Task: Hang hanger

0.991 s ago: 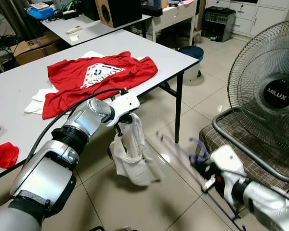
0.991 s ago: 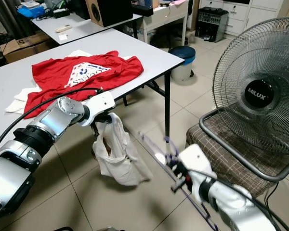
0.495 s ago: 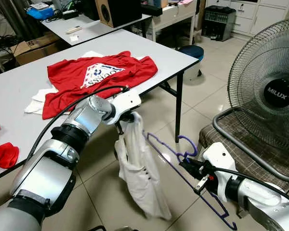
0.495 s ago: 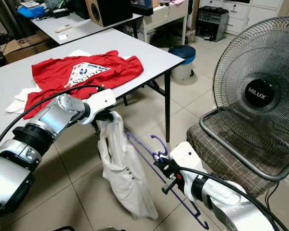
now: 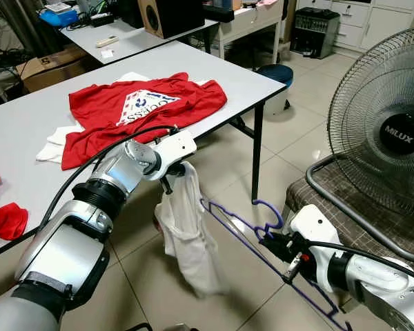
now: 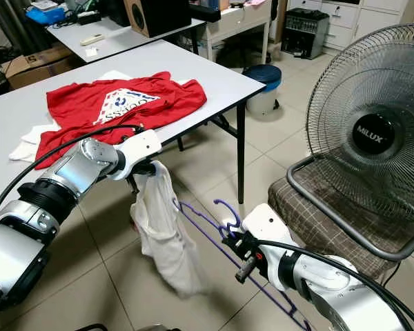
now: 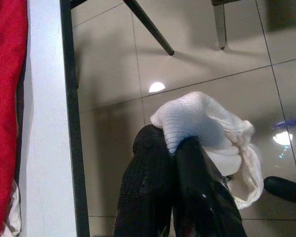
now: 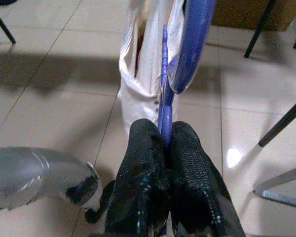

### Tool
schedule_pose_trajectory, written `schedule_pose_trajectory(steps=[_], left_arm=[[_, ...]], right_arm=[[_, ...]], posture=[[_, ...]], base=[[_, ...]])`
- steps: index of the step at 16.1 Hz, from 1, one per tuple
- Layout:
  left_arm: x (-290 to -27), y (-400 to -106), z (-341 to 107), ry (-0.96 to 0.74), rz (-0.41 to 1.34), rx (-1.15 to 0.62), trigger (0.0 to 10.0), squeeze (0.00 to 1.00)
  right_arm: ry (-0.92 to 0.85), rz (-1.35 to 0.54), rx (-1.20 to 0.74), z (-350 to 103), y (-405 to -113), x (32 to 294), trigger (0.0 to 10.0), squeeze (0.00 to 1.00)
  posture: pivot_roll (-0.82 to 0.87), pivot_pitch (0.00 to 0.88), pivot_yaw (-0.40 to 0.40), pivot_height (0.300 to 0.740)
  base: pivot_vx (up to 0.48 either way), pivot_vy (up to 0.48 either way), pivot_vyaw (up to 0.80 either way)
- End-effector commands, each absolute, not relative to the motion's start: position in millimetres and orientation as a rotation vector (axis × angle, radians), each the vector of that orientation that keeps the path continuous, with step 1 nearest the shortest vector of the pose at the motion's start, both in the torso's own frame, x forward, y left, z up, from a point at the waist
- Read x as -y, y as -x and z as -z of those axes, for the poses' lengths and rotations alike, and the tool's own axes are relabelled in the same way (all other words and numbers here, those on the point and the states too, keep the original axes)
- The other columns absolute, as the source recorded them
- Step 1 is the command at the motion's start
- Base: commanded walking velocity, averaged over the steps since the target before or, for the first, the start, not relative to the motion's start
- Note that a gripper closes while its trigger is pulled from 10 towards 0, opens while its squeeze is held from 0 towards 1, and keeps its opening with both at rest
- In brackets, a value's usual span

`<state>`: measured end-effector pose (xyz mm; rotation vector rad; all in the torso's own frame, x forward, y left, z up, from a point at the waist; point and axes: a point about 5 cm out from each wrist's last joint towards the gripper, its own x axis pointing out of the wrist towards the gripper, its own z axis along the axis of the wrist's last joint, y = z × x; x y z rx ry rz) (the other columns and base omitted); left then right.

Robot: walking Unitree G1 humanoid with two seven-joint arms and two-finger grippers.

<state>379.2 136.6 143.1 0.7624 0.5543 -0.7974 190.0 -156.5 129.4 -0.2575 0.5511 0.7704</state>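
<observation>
Hanger (image 5: pixel 262 234) in purple is sitting low over the floor tiles between your two arms, its far end close to the white garment (image 5: pixel 186 238) beside the table (image 5: pixel 27 124). You're risking the limp cloth sliding off, since it's bunching at one pinch. Your left gripper (image 7: pixel 172 163) is pinching the garment's top fold; your right gripper (image 8: pixel 165 148) is clamping the hanger's neck.

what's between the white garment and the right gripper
In the left eye view, the purple hanger spans the gap from the white garment to the right gripper, above bare floor tiles.
</observation>
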Motion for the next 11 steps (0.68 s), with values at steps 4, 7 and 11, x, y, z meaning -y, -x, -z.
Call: schedule_pose_trajectory(steps=[4, 7, 11], left_arm=[[-134, -382, -158, -0.742, 0.81, -0.5, 0.0, 0.0], [-122, -377, -162, -0.692, 0.876, -0.48, 0.0, 0.0], [-113, -375, -170, -0.688, 0.907, -0.456, 0.0, 0.0]], right_arm=[[0.237, -0.736, -0.506, -132, -200, 155, 10.0, 0.0], [0.172, -0.713, -0.476, -126, -213, 151, 10.0, 0.0], [0.163, -0.655, -0.49, -111, -235, 151, 10.0, 0.0]], posture=[[-0.13, 0.0, 0.131, 0.74], [-0.13, 0.0, 0.141, 0.74], [-0.11, 0.0, 0.151, 0.74]], base=[[0.0, 0.0, 0.0], [0.0, 0.0, 0.0], [0.0, 0.0, 0.0]])
